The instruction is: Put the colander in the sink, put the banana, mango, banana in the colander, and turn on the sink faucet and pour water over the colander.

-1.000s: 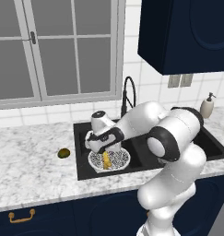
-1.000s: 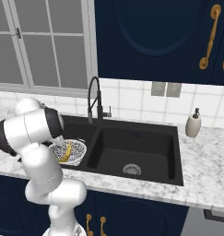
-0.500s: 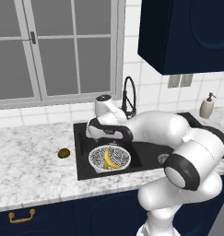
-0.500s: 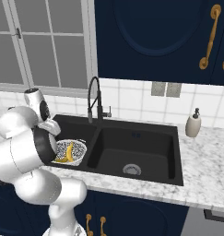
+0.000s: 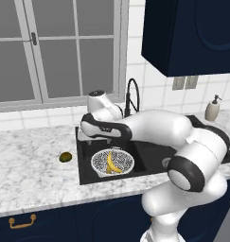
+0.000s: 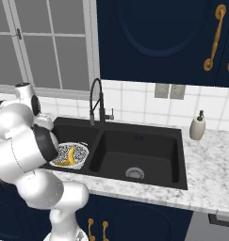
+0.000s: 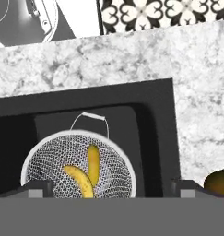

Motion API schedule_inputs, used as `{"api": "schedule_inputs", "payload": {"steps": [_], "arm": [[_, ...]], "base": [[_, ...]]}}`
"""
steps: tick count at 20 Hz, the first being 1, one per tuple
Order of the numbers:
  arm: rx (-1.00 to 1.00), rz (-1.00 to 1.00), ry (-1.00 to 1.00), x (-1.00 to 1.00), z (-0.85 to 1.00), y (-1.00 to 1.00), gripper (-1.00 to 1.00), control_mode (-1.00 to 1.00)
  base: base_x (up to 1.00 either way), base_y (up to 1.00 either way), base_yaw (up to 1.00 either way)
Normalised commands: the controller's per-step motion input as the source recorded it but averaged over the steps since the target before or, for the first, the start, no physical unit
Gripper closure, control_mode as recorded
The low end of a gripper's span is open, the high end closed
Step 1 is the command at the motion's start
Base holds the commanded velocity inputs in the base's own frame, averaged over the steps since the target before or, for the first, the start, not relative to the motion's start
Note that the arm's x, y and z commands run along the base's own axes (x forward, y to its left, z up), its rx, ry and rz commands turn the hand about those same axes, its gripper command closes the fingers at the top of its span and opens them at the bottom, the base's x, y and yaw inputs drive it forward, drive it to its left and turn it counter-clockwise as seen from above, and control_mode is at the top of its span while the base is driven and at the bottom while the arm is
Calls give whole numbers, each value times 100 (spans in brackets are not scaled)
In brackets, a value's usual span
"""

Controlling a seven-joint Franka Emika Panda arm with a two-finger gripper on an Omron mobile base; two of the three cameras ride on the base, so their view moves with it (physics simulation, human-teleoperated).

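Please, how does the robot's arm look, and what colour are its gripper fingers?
The arm is glossy white with rounded, thick segments and dark grey-black bands at the joints. No loose cables are visible. The gripper has two small dark grey fingertips, blocky in shape.

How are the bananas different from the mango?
The bananas are long, curved and yellow; the mango is a small dark oval. The bananas lie crossed inside the colander in the sink; the mango sits alone on the marble counter. Both are fruit, neither held by the gripper now.
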Motion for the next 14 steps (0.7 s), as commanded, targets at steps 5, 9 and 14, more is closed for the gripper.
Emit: {"api": "schedule_inputs", "payload": {"steps": [5, 9, 14], "arm": [[0, 9, 1, -4, -1, 66, -100, -100], [0, 13, 6, 0, -1, 64, -100, -100], [0, 13, 3, 1, -5, 52, -100, -100]], "base": [[0, 0, 0], [0, 0, 0], [0, 0, 0]]}}
